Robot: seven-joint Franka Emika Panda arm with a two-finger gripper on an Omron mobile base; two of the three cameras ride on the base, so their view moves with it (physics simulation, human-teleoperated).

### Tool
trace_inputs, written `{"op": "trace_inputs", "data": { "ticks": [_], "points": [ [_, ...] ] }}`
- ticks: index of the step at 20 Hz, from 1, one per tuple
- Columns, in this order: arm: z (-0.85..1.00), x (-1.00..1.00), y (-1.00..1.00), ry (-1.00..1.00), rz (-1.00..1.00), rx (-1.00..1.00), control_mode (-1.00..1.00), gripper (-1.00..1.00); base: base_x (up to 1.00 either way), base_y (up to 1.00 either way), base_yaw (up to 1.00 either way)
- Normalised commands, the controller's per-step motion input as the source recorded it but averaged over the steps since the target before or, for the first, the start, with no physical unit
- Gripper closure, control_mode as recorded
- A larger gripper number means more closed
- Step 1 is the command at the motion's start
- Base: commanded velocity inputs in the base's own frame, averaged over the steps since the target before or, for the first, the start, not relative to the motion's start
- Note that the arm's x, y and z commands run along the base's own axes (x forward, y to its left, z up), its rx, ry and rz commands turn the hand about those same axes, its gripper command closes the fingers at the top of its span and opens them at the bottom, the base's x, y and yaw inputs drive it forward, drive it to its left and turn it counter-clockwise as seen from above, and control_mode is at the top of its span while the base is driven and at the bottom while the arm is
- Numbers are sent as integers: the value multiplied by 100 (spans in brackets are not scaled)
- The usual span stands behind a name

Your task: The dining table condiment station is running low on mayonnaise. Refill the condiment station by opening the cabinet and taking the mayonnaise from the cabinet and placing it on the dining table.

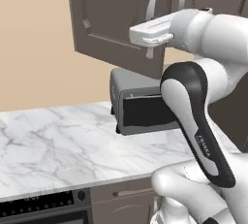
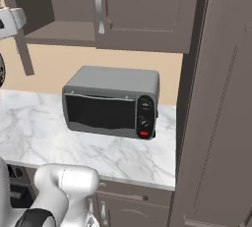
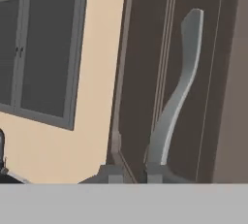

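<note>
Left base view: early stage of the refill, white arm raised toward the cabinet (image 1: 116,19), its dark panelled door swung partly out over the marble counter (image 1: 58,140) and the grey toaster oven (image 1: 138,106). Right base view: cabinet interior open at upper left, bare shelf edge visible, no mayonnaise jar seen; fetching and placing on the dining table judged still ahead. Hand view: gripper (image 3: 131,173) open near the foot of the long curved silver handle (image 3: 179,87), apparently not holding it, door edge just beside.
</note>
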Motion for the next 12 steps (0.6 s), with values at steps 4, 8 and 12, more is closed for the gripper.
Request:
{"op": "trace_inputs", "data": {
  "ticks": [4, 8, 12],
  "points": [
    [-21, -49, 44, 4, 13, 2, -100, -100, 0, 0, 0],
    [0, -38, -83, 0, 6, 27, -100, -100, 0, 0, 0],
    [0, -64, -100, -1, 3, 37, -100, -100, 0, 0, 0]
  ]
}}
